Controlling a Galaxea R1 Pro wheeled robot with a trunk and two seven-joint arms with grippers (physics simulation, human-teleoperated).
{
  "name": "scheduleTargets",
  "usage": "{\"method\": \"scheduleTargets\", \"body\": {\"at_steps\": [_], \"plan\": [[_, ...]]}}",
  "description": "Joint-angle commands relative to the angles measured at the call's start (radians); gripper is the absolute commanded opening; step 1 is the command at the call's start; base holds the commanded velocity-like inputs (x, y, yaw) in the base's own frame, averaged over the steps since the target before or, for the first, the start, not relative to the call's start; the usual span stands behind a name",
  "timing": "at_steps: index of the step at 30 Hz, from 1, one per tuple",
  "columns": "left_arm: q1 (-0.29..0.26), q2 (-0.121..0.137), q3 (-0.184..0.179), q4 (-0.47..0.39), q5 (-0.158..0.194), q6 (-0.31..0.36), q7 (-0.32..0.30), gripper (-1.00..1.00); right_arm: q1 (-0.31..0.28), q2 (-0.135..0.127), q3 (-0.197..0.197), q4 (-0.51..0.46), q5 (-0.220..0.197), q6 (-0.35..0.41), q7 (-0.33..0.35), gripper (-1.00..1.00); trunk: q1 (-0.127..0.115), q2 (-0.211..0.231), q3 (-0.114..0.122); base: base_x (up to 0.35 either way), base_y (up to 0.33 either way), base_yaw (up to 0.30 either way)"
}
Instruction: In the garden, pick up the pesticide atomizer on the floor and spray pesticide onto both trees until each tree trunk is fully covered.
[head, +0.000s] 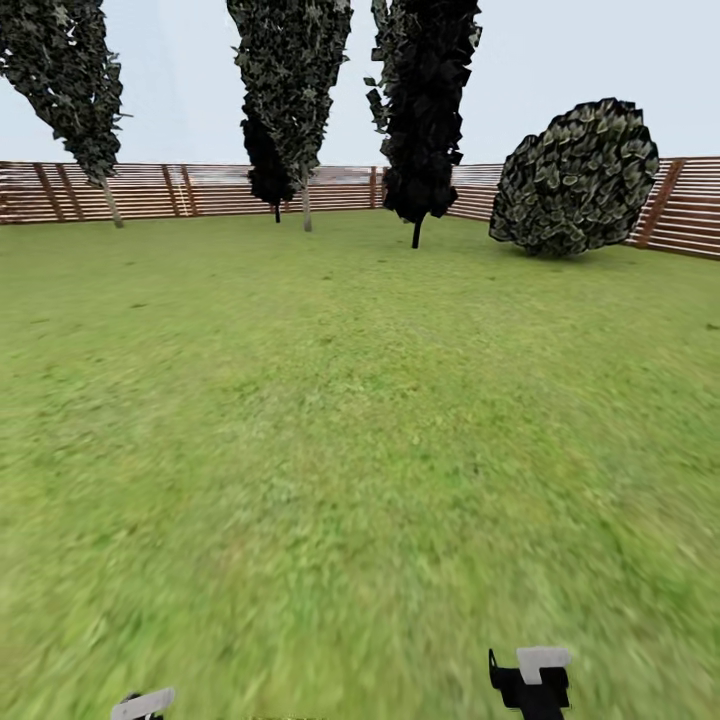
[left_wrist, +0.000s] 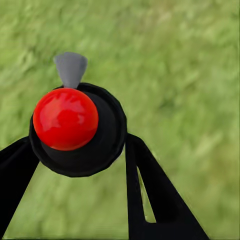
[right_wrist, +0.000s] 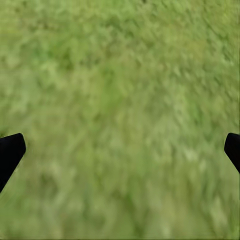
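The pesticide atomizer (left_wrist: 65, 119) has a black round body, a red ball top and a grey nozzle. My left gripper (left_wrist: 77, 145) is shut on it, one black finger on each side, above blurred grass. My right gripper (right_wrist: 120, 150) is open with only grass between its tips; its wrist (head: 530, 682) sits at the lower edge of the head view. Far across the garden lawn (head: 350, 420), two trees stand by the fence, each with a slim pale trunk: one at the far left (head: 112, 205), one further right (head: 306, 208). The paved floor is out of view.
A brown slat fence (head: 190, 190) rings the lawn at the back. Two near-black columnar conifers (head: 420, 110) (head: 268, 165) and a big round shrub (head: 577, 180) stand along it. Open grass stretches from me to them.
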Motion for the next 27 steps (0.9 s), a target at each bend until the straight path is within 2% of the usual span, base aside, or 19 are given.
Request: {"method": "scheduleTargets", "body": {"at_steps": [1, 27], "plan": [[-0.001, 0.000, 0.008, 0.001, -0.010, -0.004, 0.000, -1.00, -0.001, 0.000, -0.005, 0.001, 0.011, -0.002, -0.006, 1.00, 0.000, 0.000, -0.001, 0.000, 0.000, 0.278], [-0.001, -0.002, 0.007, 0.001, -0.011, -0.006, -0.013, -1.00, -0.001, 0.009, -0.005, 0.001, 0.012, -0.002, -0.007, 1.00, 0.000, 0.000, -0.001, 0.000, 0.000, 0.278]]}}
